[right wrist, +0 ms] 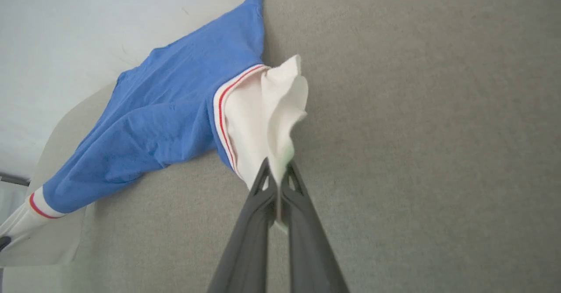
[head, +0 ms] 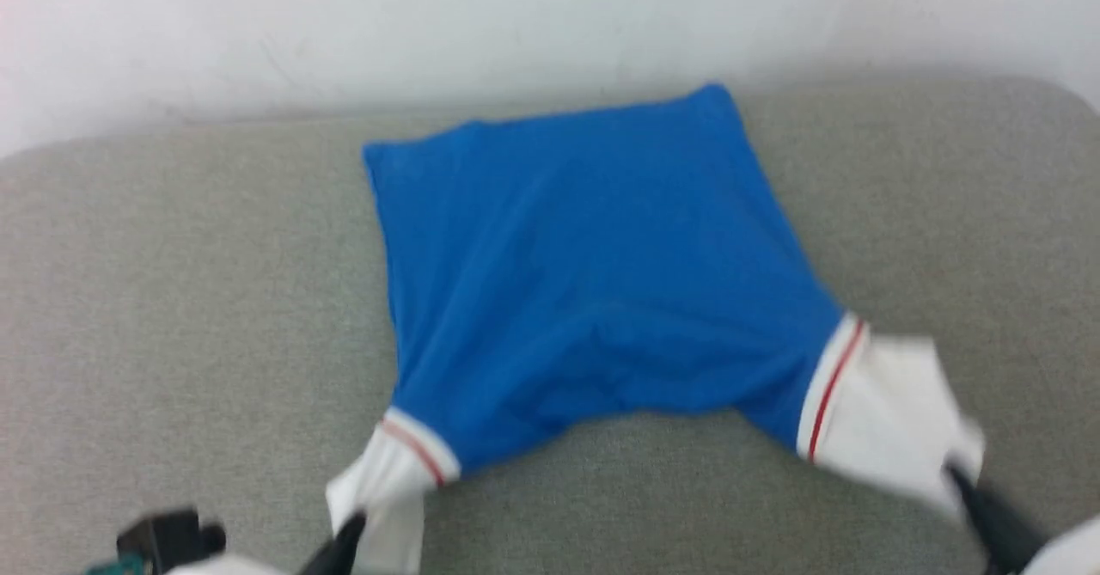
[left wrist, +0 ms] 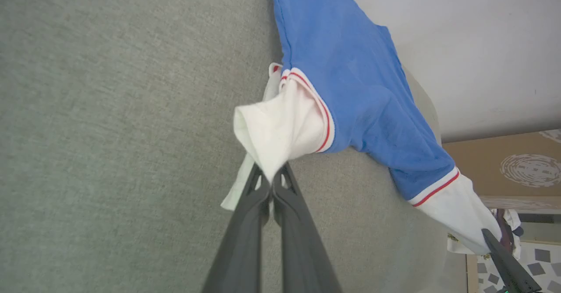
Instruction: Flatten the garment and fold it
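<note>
Pinched shut nearest the lens: left gripper (left wrist: 272, 181) on the left-hand sleeve (head: 387, 472), right gripper (right wrist: 277, 170) on the right-hand sleeve (head: 894, 420), each clamped over a thin bunch of white cloth held just off the grey bench (head: 172, 300). Beyond, the garment (head: 593, 283) spread blue and plain side up across the bench, hem toward the wall (head: 550, 16), shoulder edge sagging and creased between the two sleeves. Judged mid-flattening, with folding not yet begun. Best handled by drawing both sleeves apart evenly to take out the slack, holding the pull level to leave the hem square, then lowering slowly before letting go. Likely pitfalls: a slim pinch slipping free, or a lopsided tug dragging the body askew.
</note>
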`<state>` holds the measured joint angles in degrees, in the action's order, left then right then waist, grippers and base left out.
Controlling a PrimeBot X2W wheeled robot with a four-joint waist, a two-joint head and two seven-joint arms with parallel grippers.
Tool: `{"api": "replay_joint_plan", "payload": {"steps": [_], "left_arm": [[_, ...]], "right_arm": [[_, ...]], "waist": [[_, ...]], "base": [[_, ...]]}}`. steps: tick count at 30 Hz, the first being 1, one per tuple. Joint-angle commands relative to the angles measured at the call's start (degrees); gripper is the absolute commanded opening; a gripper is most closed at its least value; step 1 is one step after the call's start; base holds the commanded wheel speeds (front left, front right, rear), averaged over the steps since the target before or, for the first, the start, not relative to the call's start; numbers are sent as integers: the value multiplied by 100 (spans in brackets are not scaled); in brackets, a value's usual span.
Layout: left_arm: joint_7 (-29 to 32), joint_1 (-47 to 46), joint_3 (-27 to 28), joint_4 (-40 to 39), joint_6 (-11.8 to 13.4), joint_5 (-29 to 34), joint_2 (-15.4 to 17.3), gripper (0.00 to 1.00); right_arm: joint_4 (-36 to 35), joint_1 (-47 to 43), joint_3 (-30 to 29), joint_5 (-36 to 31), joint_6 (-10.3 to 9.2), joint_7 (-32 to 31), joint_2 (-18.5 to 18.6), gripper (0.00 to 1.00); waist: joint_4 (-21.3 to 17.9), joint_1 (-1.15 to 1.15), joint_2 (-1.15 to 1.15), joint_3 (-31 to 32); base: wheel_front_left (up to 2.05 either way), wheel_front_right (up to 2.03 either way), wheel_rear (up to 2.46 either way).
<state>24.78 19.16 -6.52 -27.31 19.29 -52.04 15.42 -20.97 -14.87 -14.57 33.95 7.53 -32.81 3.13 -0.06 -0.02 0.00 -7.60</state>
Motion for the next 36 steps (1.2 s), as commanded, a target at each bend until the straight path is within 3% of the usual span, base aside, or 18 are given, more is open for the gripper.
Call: {"api": "replay_joint_plan", "payload": {"steps": [1,10,17,21,25,30,36], "left_arm": [[30,227,25,-68,-38,-12,106,0],[358,1273,32,-432,-141,-148,488,0],[437,1755,74,-698,-181,-297,556,0],[204,1680,239,-764,-198,-134,581,0],[100,1349,154,-736,-261,-8,548,0],[85,802,-44,-606,-287,179,512,0],[184,363,-264,-490,-310,264,476,0]], "right_arm": [[1,-285,71,61,-4,-73,-22,0],[-541,-1671,256,-42,-4,-1053,-24,0],[-977,-2179,106,279,-4,-1603,-24,0],[-1133,-2037,-100,140,-4,-1343,-24,0],[-1048,-1585,-98,-552,-4,-890,3,0],[-425,-982,247,-1253,-4,-353,169,0],[528,-663,632,-1491,-4,-98,258,0]], "waist": [[60,2,0,262],[91,2,0,602],[110,2,0,639],[136,2,0,551],[126,2,0,434],[97,2,0,252],[99,2,0,153]], "base": [[0,0,0],[0,0,0],[0,0,0],[0,0,0],[0,0,0],[0,0,0],[0,0,0]]}}
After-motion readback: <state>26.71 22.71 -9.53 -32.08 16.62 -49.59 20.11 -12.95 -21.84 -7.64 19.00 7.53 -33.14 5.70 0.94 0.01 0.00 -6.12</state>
